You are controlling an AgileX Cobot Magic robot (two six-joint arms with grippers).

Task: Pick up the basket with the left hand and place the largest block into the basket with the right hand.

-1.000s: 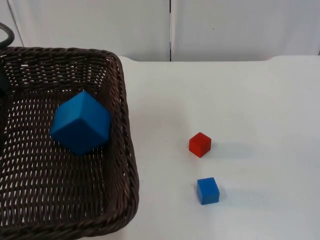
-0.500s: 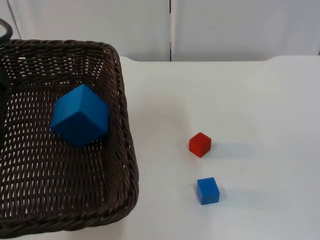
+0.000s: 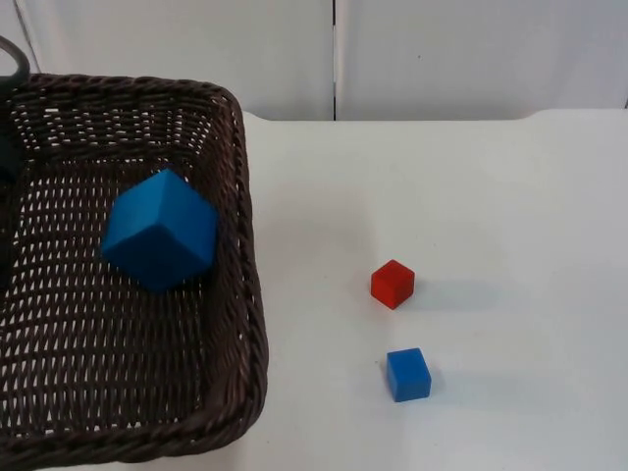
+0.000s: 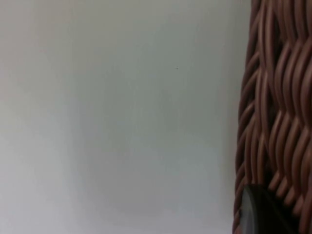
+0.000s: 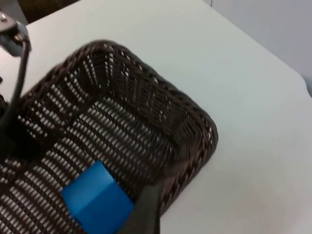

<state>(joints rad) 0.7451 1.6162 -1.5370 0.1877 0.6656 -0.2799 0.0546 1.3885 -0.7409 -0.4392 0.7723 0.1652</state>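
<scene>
Left fingers (image 4: 261,214) pinch basket (image 3: 240,294) rim; right fingers' state untellable — large blue block (image 3: 159,231) inside, top view adds red block (image 3: 392,284)

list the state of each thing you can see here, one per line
dark brown wicker basket: upright, open-topped, one block inside, left tool at its rim
large blue cube block: inside the basket, tilted on an edge against the wall
small red cube block: on the white table, apart from everything
small blue cube block: on the table, nearer the camera than the red one, untouched
white table: bears the two small blocks
</scene>
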